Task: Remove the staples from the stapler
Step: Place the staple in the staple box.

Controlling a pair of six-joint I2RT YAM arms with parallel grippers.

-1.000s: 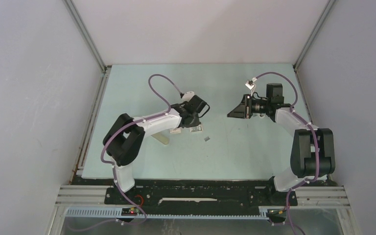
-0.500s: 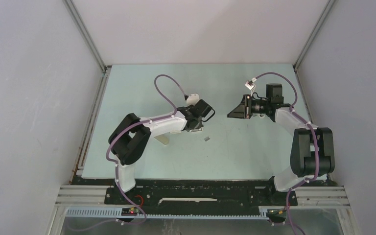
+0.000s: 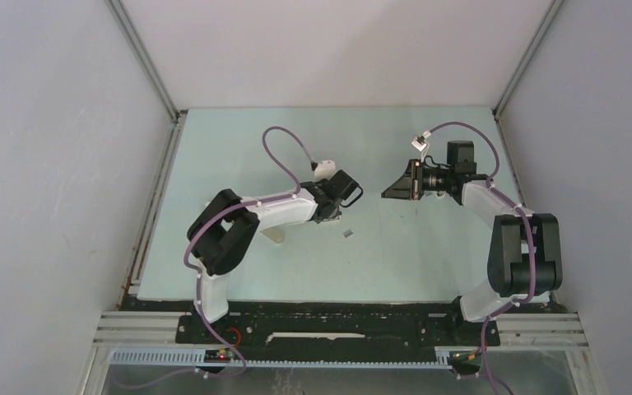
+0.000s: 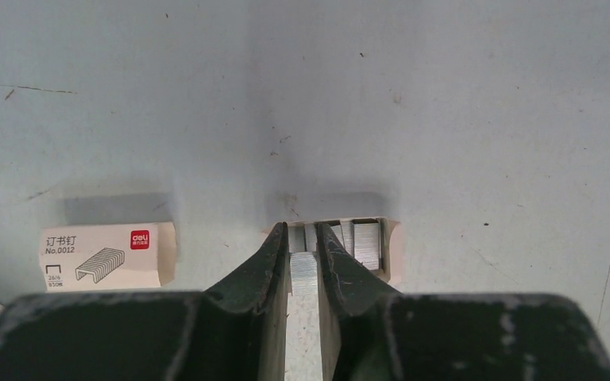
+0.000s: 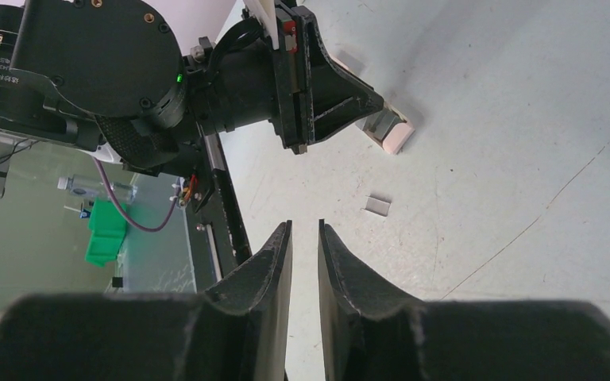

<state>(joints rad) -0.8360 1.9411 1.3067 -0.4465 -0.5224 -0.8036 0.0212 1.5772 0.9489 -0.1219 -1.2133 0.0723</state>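
Holding a strip of staples [image 4: 303, 274] in the left gripper [image 4: 304, 234], at a small open box [image 4: 393, 250]. At the right gripper [image 5: 304, 228], only a narrow empty gap.

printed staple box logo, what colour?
Red logo; clearest in left wrist view.

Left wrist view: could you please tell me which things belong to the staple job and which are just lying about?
Job: staple strip pinched in the left hand; more staples in the open box.
Lying about: closed printed box, off to the left, untouched.
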